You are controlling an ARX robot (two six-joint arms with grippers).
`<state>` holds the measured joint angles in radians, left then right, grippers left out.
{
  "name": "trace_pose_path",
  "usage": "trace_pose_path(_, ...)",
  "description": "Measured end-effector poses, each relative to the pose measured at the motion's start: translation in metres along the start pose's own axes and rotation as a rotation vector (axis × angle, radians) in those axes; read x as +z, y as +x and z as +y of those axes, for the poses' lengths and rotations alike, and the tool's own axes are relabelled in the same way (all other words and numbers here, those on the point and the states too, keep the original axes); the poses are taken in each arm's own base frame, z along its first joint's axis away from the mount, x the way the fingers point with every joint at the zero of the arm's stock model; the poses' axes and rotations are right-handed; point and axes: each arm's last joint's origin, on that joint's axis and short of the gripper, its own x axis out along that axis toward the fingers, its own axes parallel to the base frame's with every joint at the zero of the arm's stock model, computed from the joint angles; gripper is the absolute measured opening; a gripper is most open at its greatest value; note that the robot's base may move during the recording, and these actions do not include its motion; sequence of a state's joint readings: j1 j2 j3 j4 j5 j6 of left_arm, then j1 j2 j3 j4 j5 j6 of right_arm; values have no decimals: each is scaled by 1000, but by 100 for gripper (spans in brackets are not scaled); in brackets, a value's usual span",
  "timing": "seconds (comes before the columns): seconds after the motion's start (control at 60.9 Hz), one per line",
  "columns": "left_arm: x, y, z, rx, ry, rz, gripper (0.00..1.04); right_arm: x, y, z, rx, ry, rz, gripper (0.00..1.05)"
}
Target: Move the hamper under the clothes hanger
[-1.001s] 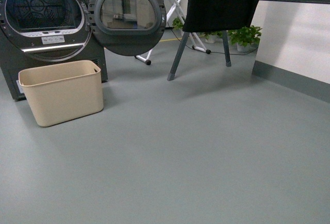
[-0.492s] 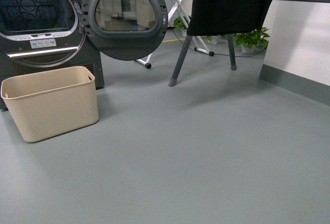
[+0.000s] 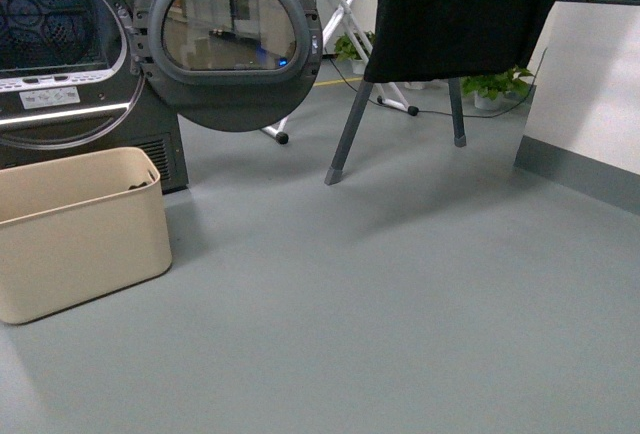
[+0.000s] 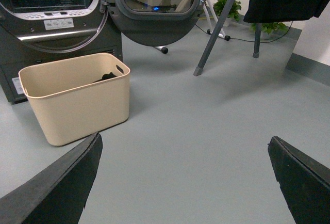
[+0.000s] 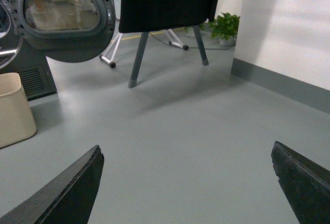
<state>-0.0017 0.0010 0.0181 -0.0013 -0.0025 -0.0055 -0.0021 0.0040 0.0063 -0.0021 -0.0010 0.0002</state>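
Front-loading machine [image 3: 70, 104]: at the far left of your front view, with its round door [image 3: 228, 39] swung open.
Clothes hanger [image 3: 352, 129]: grey angled legs, with a black cloth [image 3: 460, 14] draped over the bar, ahead and to the right.
Hamper [image 3: 80, 234]: a beige bin on the floor just in front of the machine, well apart from the clothes hanger, with something dark [image 4: 108, 76] inside.
Left gripper [image 4: 184, 146]: your fingers are spread wide and hold nothing. The hamper is ahead of it, untouched.
Right gripper [image 5: 186, 154]: spread wide and empty, well apart from the hamper.
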Motion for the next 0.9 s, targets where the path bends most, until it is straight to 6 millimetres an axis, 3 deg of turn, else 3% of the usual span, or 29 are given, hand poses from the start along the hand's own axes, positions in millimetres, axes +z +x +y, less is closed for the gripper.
trace_pose_path(0.902, 0, 0, 0, 0, 0, 0, 98, 0, 0, 0, 1, 0, 0, 97)
